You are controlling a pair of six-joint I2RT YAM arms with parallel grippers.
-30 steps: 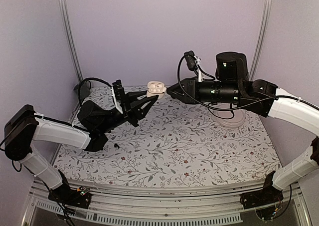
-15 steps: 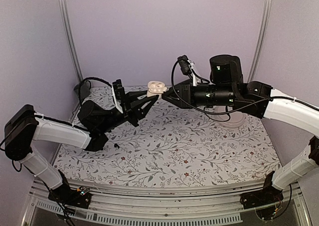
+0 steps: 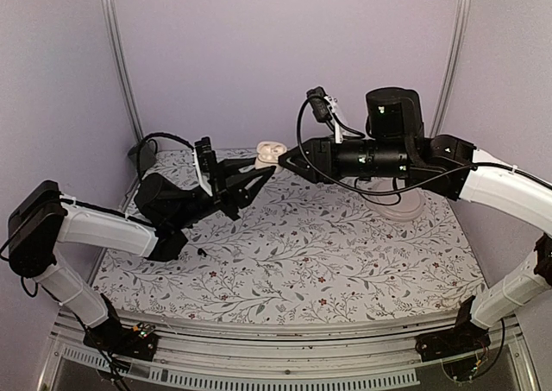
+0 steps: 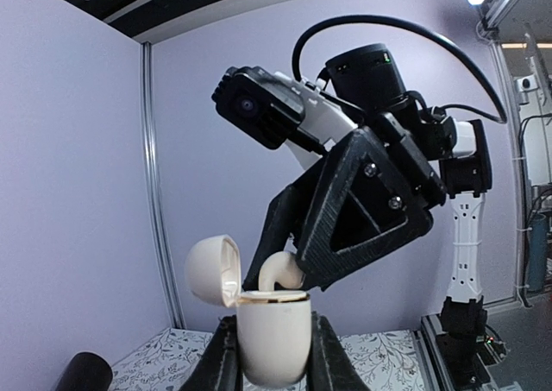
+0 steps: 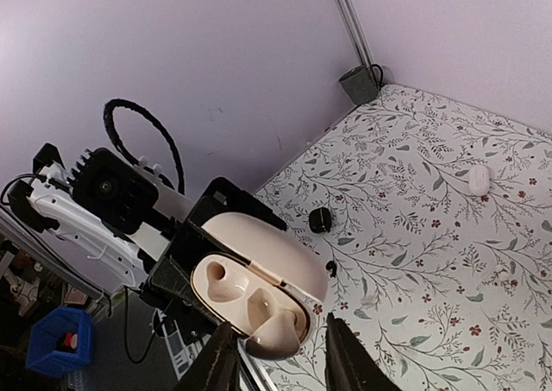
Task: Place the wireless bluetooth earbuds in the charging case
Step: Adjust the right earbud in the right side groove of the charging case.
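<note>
Overhead, a flower-printed cloth [image 3: 302, 253] is lying flat as the work surface, lavender walls [image 3: 259, 54] are closing it in, and two metal rails [image 3: 119, 63] are running up the back corners. Above that cloth the left gripper [image 4: 274, 361] is holding the charging case [image 4: 274, 335] upright, its fingers clamped on the case's two sides and the lid [image 4: 211, 268] standing open to one side. The right gripper [image 5: 278, 356] is holding its fingertips open around one pale earbud [image 5: 276, 329], right at the case's open mouth. Whether the bud is touching the case is hard to make out, since the black fingers are covering its lower part. Both right fingertips are showing above the bottom edge of the wrist view. Far beyond those fingers a second earbud [image 5: 479, 180] is lying on the cloth. Nearer them a small black piece [image 5: 320, 219] is sitting, too small to identify. Counting: two grippers, two buds showing cream rather than black, and one case showing two wells [image 5: 210, 274].
</note>
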